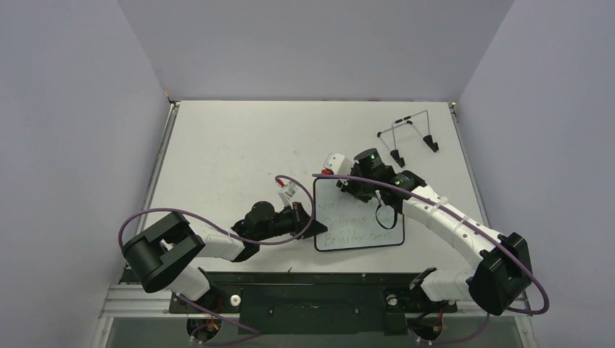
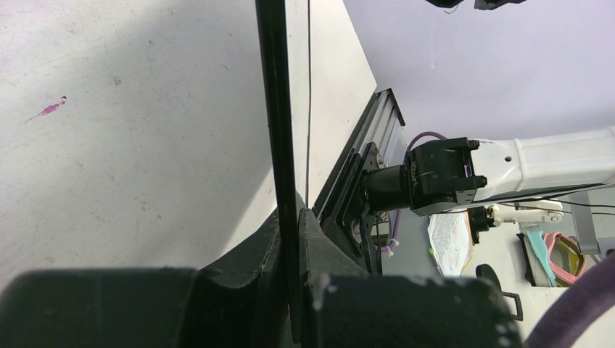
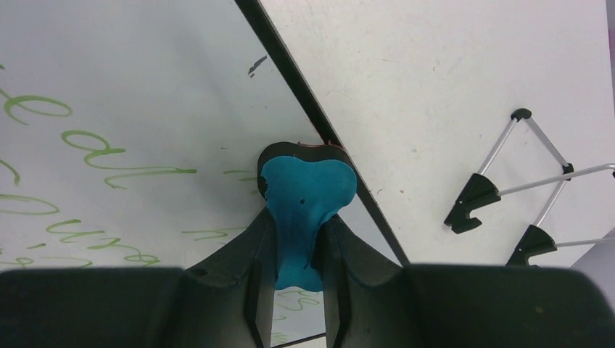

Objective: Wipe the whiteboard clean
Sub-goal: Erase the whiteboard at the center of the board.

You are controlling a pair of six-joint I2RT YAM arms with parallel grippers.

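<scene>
The whiteboard point(image 1: 359, 217) is held up off the table, white with a black rim and green handwriting on it point(image 3: 109, 145). My left gripper point(image 1: 301, 217) is shut on the board's left edge; in the left wrist view the black rim point(image 2: 279, 109) runs between the fingers. My right gripper point(image 1: 353, 181) is over the board's far edge, shut on the blue bone-shaped eraser point(image 3: 304, 210). The eraser's head rests on the board close to the rim point(image 3: 304, 94).
A wire stand with black feet point(image 1: 410, 138) lies at the back right, also in the right wrist view point(image 3: 508, 196). A small white object with a red part point(image 1: 335, 164) just beyond the board is my right wrist camera. Another small item point(image 1: 288, 190) near the left gripper is my left wrist camera.
</scene>
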